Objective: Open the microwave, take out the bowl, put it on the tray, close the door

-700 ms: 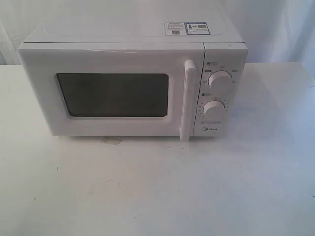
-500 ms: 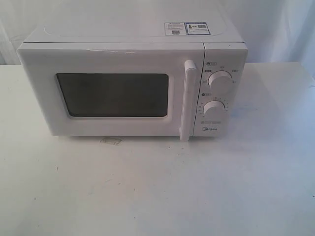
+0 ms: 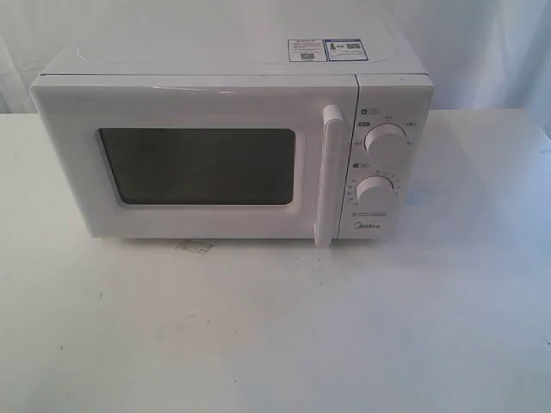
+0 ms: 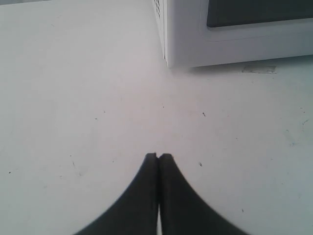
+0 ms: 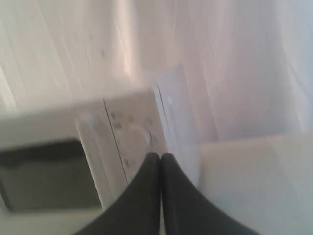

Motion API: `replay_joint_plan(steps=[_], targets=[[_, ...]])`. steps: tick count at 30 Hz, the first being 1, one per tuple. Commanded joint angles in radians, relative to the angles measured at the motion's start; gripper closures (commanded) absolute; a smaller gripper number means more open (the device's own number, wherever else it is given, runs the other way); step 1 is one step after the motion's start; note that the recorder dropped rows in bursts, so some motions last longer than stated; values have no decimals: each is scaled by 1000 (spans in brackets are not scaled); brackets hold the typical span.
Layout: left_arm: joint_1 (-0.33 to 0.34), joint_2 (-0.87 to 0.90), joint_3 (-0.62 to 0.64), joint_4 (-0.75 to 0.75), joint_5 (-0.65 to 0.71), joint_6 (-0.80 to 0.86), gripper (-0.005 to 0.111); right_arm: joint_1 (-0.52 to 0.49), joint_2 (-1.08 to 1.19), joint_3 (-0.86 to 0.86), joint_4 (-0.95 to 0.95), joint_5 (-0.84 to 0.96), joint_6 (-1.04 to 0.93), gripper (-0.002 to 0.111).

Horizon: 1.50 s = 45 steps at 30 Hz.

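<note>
Microwave (image 3: 232, 146) door (image 3: 194, 163) remains closed, unmoved; blurred right fingers (image 5: 146, 196) seem pressed together.

White microwave (image 3: 232, 146) upright on tabletop (image 3: 275, 327), ahead of left gripper (image 4: 158, 157), not touching; door (image 3: 194, 163) shut flush, dark window (image 3: 196, 166), handle (image 3: 329, 176) vertical beside two dials (image 3: 384, 139).

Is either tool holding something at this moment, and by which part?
Nothing is held. The left tool is shut with empty tips over the table; the right tool is shut and empty too, facing the microwave.
</note>
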Motion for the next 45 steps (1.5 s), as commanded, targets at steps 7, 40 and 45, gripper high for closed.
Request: replay_joint_plan(steps=[7,40,45], targets=[[2,-5,3,-6,2,2,107,-7,82,-289,-97,-178,162,108],[2,-5,3,-6,2,2,107,161,1204,-566,1680,871,-2329,108],[2,-5,3,-6,2,2,107,158,1262,-572,1695,649,-2382,108]])
